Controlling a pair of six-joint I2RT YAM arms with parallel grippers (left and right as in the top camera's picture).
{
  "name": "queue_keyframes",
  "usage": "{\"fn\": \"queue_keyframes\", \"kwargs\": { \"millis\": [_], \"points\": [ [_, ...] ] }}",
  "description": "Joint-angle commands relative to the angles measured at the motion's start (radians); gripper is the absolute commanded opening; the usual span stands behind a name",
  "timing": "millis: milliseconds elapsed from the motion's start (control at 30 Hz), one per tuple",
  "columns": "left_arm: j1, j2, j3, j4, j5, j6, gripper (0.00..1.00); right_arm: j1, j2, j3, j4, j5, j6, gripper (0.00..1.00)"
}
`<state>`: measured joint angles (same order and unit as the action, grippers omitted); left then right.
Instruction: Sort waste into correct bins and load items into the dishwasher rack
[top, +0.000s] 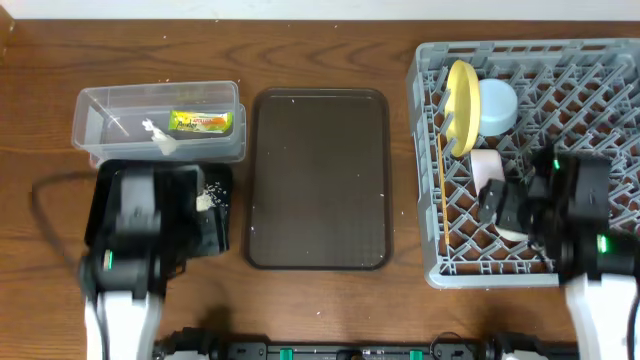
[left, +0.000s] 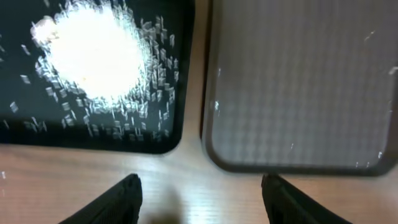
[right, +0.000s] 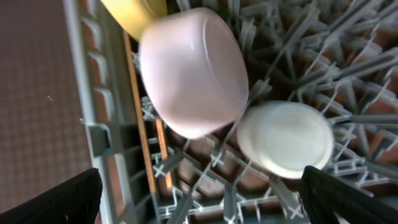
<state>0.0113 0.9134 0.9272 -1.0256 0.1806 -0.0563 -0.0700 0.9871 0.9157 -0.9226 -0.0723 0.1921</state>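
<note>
The dishwasher rack (top: 590, 70) holds an upright yellow plate (top: 460, 105), a light blue bowl (top: 498, 105), a white bowl (top: 487, 165) and chopsticks (top: 440, 190) along its left wall. My right gripper (top: 505, 212) hovers open over the rack (right: 93, 93), just short of the white bowl (right: 193, 68) and the small white cup (right: 286, 140); nothing is between its jaws (right: 205, 199). The clear tub (top: 95, 110) holds the wrapper (top: 200, 122). My left gripper (left: 202, 199) is open over bare wood beside the black tray (left: 180, 93), which carries a pile of white crumbs (left: 93, 56).
The brown serving tray (top: 320, 180) lies between the bins and the rack, with a few specks on it. In the left wrist view its corner (left: 305, 81) sits just right of the black tray. A black cable (top: 40, 205) loops at the far left.
</note>
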Motion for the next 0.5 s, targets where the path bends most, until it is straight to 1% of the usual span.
{"fn": "queue_keyframes", "kwargs": {
  "millis": [0, 33, 67, 167, 267, 467],
  "points": [
    [0.002, -0.181, -0.083, 0.068, -0.013, -0.094, 0.65, 0.01, -0.174, -0.103, 0.045, 0.02, -0.014, 0.99],
    [0.002, -0.231, -0.1, 0.096, -0.013, -0.151, 0.65, 0.01, -0.225, -0.132, 0.056, 0.028, -0.014, 0.99],
    [0.002, -0.269, -0.109, 0.116, -0.013, -0.18, 0.65, 0.01, -0.272, -0.158, 0.061, 0.04, -0.014, 0.99],
    [0.002, -0.357, -0.114, 0.157, -0.017, -0.182, 0.65, 0.01, -0.373, -0.2, 0.049, 0.039, -0.014, 0.99],
    [0.002, -0.402, -0.114, 0.148, -0.017, -0.182, 0.65, 0.01, -0.427, -0.205, 0.02, 0.039, -0.014, 0.99],
    [0.002, -0.412, -0.114, 0.147, -0.017, -0.182, 0.64, 0.01, -0.44, -0.205, -0.01, 0.031, -0.003, 0.99]
  ]
}}
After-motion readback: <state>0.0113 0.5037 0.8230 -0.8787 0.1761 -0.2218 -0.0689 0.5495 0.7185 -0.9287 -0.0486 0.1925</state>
